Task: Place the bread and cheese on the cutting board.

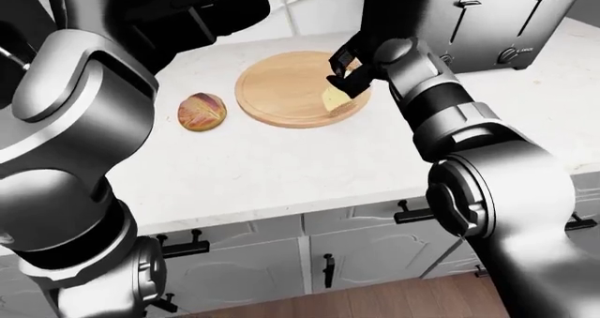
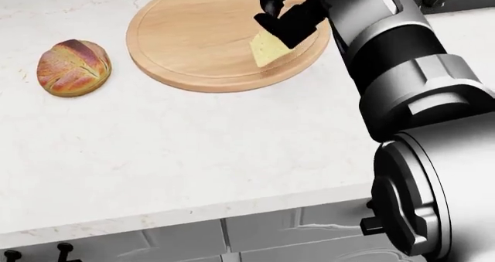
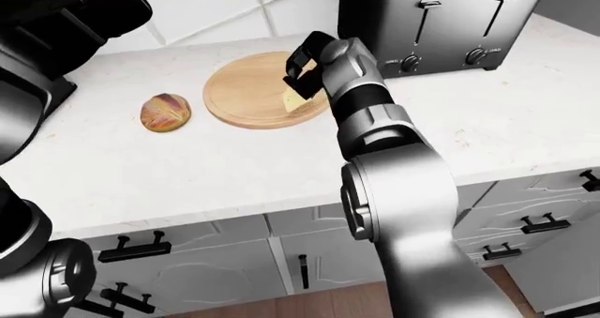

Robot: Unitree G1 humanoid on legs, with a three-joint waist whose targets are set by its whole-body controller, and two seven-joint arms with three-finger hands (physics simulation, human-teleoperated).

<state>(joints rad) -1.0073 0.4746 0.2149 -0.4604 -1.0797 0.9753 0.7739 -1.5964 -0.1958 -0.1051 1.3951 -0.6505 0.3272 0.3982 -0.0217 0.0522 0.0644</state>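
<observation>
The round wooden cutting board [image 2: 201, 39] lies on the white counter at the top of the head view. A yellow cheese wedge [image 2: 267, 49] rests on the board's right part, near the rim. My right hand [image 2: 288, 17] sits on the wedge's upper end with its black fingers closed round it, hiding the top of the cheese. The round brown bread loaf [image 2: 74, 67] lies on the counter, left of the board and apart from it. My left hand [image 1: 220, 7] is raised high above the counter's left side, holding nothing; its fingers are not distinct.
A steel toaster [image 3: 431, 19] stands on the counter right of the board, close behind my right forearm. The white counter [image 2: 193, 157] ends at its edge in the lower head view, with grey cabinet drawers and black handles [image 1: 188, 247] beneath.
</observation>
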